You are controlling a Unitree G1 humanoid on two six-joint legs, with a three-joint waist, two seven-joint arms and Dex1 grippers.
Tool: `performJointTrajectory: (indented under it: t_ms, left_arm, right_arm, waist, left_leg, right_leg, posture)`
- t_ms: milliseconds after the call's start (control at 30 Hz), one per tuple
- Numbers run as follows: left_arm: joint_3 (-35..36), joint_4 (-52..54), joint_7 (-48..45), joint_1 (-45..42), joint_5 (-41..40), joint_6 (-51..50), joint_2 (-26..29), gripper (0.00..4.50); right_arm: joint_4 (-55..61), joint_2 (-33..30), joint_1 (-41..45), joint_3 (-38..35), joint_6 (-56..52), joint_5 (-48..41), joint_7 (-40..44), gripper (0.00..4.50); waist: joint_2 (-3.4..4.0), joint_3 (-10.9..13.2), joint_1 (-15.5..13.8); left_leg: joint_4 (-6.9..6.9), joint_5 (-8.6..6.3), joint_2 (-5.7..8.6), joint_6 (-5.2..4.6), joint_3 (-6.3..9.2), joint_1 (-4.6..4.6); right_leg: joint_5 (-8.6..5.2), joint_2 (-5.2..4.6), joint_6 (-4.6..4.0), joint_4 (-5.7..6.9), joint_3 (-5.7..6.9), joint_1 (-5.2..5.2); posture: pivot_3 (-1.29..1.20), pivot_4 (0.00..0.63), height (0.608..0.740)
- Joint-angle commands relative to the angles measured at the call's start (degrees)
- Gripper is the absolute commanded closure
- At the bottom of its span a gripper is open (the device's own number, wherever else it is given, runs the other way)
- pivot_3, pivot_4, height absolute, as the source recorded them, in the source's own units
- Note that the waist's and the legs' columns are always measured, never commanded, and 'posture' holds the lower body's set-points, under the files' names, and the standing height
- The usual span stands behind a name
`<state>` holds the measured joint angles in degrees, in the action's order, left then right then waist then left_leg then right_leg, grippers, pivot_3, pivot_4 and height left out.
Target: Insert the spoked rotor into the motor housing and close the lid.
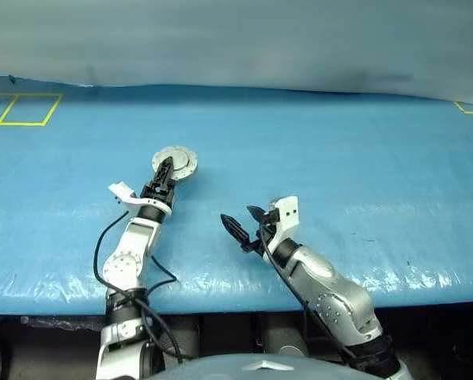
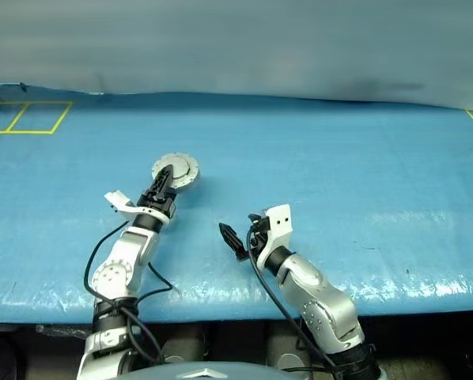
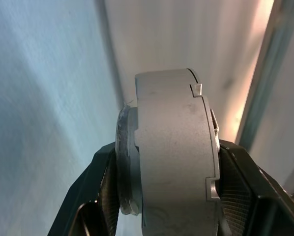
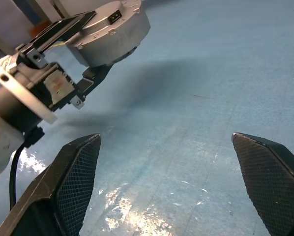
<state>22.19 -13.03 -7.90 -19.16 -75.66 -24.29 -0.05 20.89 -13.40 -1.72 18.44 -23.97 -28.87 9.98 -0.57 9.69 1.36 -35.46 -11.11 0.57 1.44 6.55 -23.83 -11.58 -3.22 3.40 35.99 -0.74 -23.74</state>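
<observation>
Looks like the tail end of the job. Grips the housing (image 1: 179, 162) with the left gripper (image 1: 164, 171), just left of centre in the head views, pads pressed on its two flat faces. Shows the lid (image 3: 211, 147) shut against the case in the left wrist view, with only a thin stepped seam and two small notches along the rim. Judged from that, puts the rotor already inside, though cannot confirm it through the closed shell.

Holds the right gripper (image 4: 174, 167) spread wide and empty, low and centre in the head views, well apart from the housing.

Calls next for lowering the closed housing flat onto the table (image 1: 363, 174) and easing the left fingers off without tipping it; perhaps a press on the lid first, should the seam prove not fully seated.

Reads as matte grey cast metal, a thick round puck with a notched rim and small bolts around one face. Has black fingers (image 4: 78, 172) with cross-hatched rubbery pads. Lies over a blue, slightly crinkled, glossy sheet, with yellow tape (image 1: 23, 111) squares at upper left.
</observation>
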Motion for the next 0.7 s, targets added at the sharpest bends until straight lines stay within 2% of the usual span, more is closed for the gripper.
performJointTrajectory:
  t_ms: [33,100,267,500,700]
  left_arm:
    - [2.65,-5.67,-4.81,-7.11,3.48,4.04,1.58,2.08]
    - [4.13,-12.27,-7.16,-12.13,7.56,8.88,2.81,2.08]
    - [7.71,-28.17,-10.51,-22.1,12.4,11.91,6.73,2.08]
    - [12.27,-47.7,-8.35,-32.15,18.63,15.26,10.62,2.08]
    - [13.82,-52.58,-6.42,-33.71,22.94,15.55,11.09,0.06]
  right_arm:
    - [0.54,-0.54,-1.18,0.77,4.13,5.86,1.56,0.0]
    - [-0.03,-0.55,-2.63,0.67,5.8,8.45,1.78,0.0]
    - [-1.82,0.57,-5.25,-0.81,11.97,14.2,1.17,0.0]
    - [-5.98,1.41,-6.97,-1.0,16.89,22.61,-0.75,0.0]
    - [-6.7,3.14,-7.16,-0.95,16.33,24.27,0.46,0.0]
  waist:
    - [-0.06,0.03,0.05]
    - [-0.21,0.12,-0.16]
    - [-0.39,0.23,-0.09]
    - [-0.49,0.29,0.14]
    - [-0.54,0.32,0.22]
  left_leg:
    - [0.0,0.0,0.0,0.0,-0.02,0.0]
    - [-0.02,0.0,0.01,0.0,0.0,0.0]
    - [-0.04,0.0,0.01,0.0,0.02,-0.01]
    - [-0.03,0.0,0.01,0.0,0.01,-0.01]
    - [-0.04,0.02,0.0,0.02,0.03,0.15]
  right_leg:
    - [0.01,0.0,0.01,0.0,-0.01,0.0]
    - [0.02,0.0,0.03,-0.01,-0.01,0.01]
    - [0.05,0.04,0.07,-0.01,-0.01,0.02]
    - [0.28,0.03,0.47,-0.03,-0.03,0.03]
    - [0.3,0.03,0.49,0.01,-0.03,0.17]
  posture:
    - [0.0,0.15,0.74]
    - [0.0,0.15,0.74]
    - [0.0,0.15,0.74]
    - [0.0,0.15,0.74]
    - [0.0,0.15,0.74]
